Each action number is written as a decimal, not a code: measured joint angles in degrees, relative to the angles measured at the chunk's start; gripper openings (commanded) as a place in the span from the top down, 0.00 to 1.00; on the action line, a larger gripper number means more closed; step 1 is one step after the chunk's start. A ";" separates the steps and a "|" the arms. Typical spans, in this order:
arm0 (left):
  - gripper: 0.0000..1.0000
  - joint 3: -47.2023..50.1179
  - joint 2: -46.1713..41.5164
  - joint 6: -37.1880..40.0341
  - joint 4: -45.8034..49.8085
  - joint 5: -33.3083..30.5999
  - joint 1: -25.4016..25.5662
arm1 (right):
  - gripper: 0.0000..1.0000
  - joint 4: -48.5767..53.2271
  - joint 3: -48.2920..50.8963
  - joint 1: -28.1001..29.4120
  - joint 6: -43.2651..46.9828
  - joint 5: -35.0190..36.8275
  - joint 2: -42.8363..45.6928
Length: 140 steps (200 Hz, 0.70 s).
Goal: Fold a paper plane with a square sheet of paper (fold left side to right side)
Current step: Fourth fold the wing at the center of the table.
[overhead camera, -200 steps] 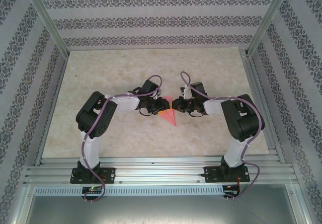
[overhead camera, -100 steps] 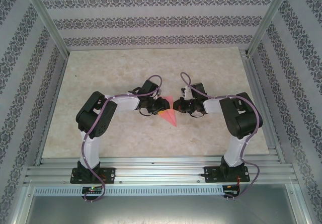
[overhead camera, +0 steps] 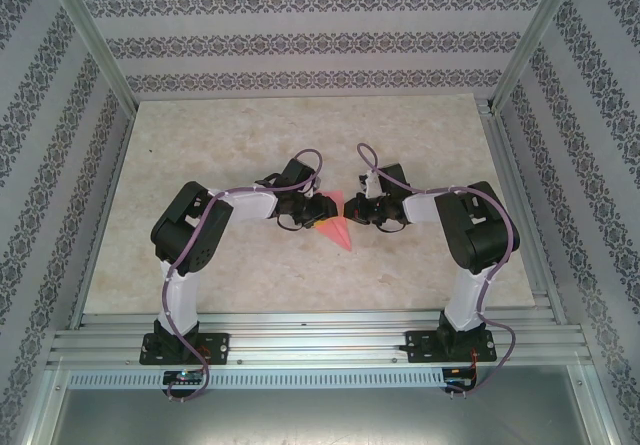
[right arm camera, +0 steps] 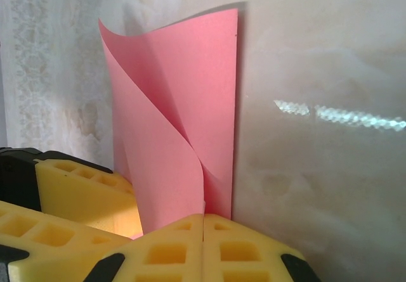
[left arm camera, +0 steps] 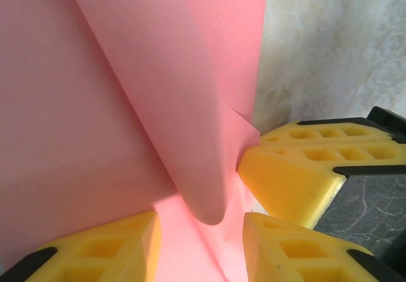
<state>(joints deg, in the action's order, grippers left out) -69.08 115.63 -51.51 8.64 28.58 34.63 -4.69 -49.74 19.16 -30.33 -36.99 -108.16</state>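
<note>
I have both arms brought in to the middle of the table [overhead camera: 250, 135], wrists facing each other, with the square sheet of paper [overhead camera: 340, 227] lying between them as a pink wedge whose point aims back toward the bases. On the right wrist camera the right gripper [right arm camera: 203, 225] has its two yellow pads pressed flat together, and the paper's [right arm camera: 190, 92] lower corner runs straight into that seam. I read that as a pinch on the sheet, there to pin one end so it cannot slide on the smooth top. From that corner a loose flap [right arm camera: 152, 136] curls up and over rather than lying flat, so the fold is bent across but not creased. On the left wrist camera the left gripper [left arm camera: 200, 222] has its pads spread well apart, straddling the rounded bottom of that curl [left arm camera: 184, 123] without closing on it. A pad of the right gripper [left arm camera: 292, 174] sits just beside it, touching the paper's edge. I judge the left side is kept open so it can press or sweep along the curl while the right holds the anchor. The two grippers [overhead camera: 318, 213] [overhead camera: 357, 211] are very near each other, so the risk I watch is pad hitting pad, or the thin sheet buckling off line before the edges meet.
</note>
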 measured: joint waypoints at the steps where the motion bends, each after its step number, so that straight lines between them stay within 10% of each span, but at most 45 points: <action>1: 0.61 0.00 0.00 0.00 0.02 0.00 0.00 | 0.97 0.00 0.00 0.00 0.00 0.00 0.00; 140: 0.62 -0.31 0.37 0.00 0.02 -0.13 0.00 | 0.97 -0.28 0.52 1.46 -1.55 1.60 0.96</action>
<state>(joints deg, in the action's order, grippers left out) -69.38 116.01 -51.51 8.67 28.45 34.63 -4.97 -49.21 20.62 -31.88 -35.40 -107.20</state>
